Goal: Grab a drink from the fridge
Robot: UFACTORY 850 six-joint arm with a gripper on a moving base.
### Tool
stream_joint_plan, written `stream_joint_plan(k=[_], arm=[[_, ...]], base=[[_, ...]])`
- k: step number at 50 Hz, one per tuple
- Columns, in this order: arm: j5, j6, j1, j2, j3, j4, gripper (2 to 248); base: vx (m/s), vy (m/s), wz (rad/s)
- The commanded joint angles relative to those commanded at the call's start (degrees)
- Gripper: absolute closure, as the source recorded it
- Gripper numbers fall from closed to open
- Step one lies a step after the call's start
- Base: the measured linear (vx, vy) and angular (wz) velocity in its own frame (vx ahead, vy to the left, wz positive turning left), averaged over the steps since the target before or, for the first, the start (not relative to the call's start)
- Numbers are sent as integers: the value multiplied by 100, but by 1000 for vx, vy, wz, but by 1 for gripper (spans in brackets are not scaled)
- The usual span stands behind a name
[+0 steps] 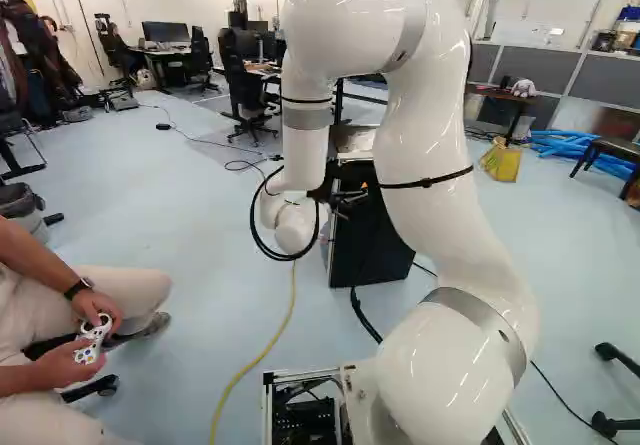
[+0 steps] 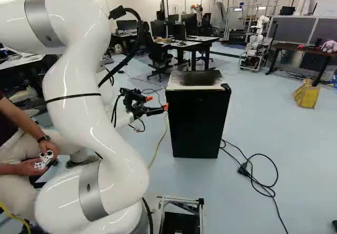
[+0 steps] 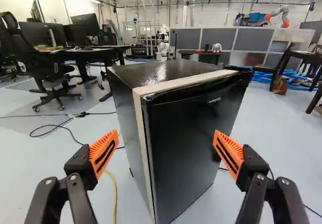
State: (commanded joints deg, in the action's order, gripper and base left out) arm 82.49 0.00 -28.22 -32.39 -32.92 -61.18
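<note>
The black fridge (image 3: pixel 123 118) stands on the floor (image 2: pixel 300 165), just ahead of the tool (image 3: pixel 166 142), its door (image 3: pixel 193 133) closed; no drink shows, so it is presumably inside. The tool is spread wide and grips nothing, its orange pads (image 3: pixel 104 151) well apart. What matters is the door's near upright edge: in the wrist view it runs ahead of the gap between the fingers, with a pale strip (image 3: pixel 141 133) beside it and the door face slanting away to the far corner. That near edge looks like the opening side, so the next move probably works there, prying the door outward.
</note>
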Motion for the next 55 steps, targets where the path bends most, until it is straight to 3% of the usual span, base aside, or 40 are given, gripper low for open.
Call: stream_joint_plan(k=[29, 55], arm=[[0, 0, -32, -254, -438, -47, 3], [0, 0, 24, -522, -908, -363, 3]], base=[[0, 0, 0], [0, 0, 0]])
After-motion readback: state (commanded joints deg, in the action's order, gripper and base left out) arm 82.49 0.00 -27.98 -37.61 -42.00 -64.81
